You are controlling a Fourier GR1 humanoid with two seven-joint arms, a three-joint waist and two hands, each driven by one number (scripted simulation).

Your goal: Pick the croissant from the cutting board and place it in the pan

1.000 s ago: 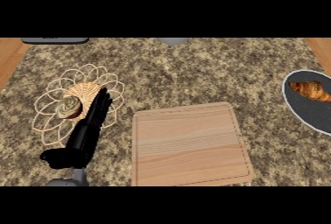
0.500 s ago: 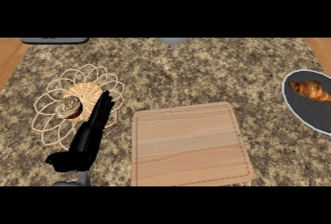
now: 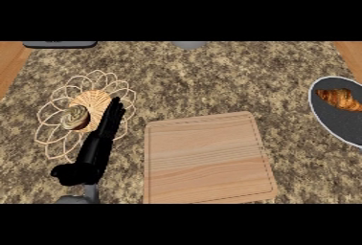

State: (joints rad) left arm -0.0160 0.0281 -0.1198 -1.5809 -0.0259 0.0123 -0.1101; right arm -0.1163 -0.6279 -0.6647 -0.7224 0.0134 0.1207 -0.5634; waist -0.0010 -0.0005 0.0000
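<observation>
One hand [image 3: 96, 146] shows, the left, at lower left, its fingers straight and holding nothing, tips over a wire trivet [image 3: 60, 127] beside a cupcake [image 3: 75, 117]. The board [image 3: 209, 160] at centre is bare. The croissant [image 3: 339, 99] already lies in the pan [image 3: 339, 127] at the right edge, so placing looks done; next would be resting the arm.

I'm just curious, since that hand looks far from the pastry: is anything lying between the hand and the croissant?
Only the bare cutting board lies between them. The left hand rests, fingers straight, by the wire basket with the cupcake. The croissant already sits in the pan at far right.
</observation>
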